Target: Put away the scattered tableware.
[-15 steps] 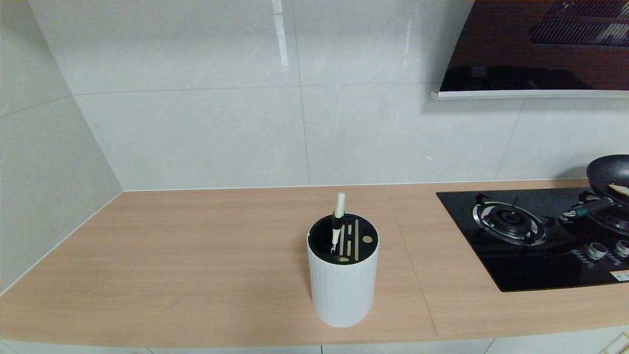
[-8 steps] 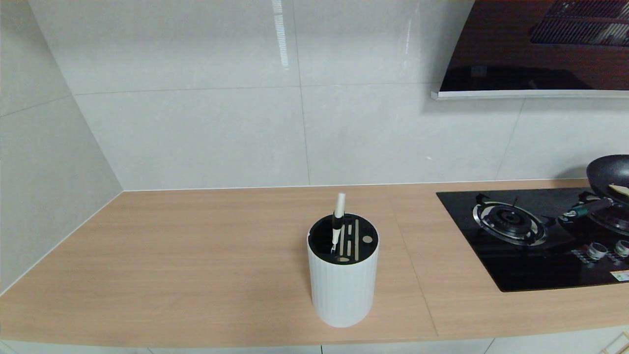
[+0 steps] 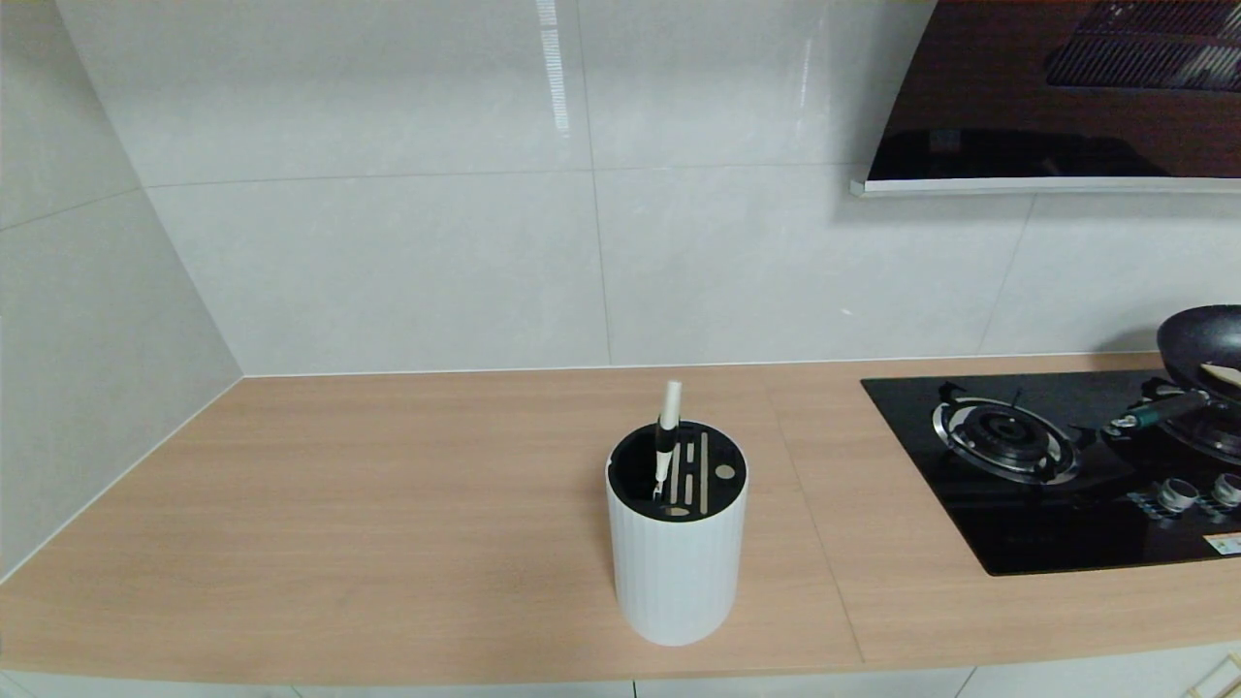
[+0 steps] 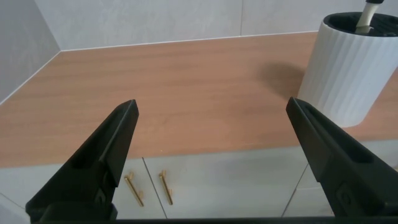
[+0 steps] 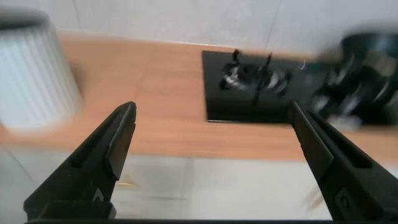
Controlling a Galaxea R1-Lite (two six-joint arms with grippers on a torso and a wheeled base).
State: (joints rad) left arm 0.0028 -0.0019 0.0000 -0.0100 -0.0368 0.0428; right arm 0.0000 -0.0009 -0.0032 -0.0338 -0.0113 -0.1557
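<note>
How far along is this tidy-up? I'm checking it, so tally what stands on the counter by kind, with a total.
white utensil holder: 1
utensil standing in the holder: 1
gas hob: 1
pan on the hob: 1
Total: 4

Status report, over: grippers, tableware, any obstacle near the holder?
Open and empty: left gripper, right gripper. One white-handled utensil stands in the white holder on the counter. Pan on the stove, well apart.
</note>
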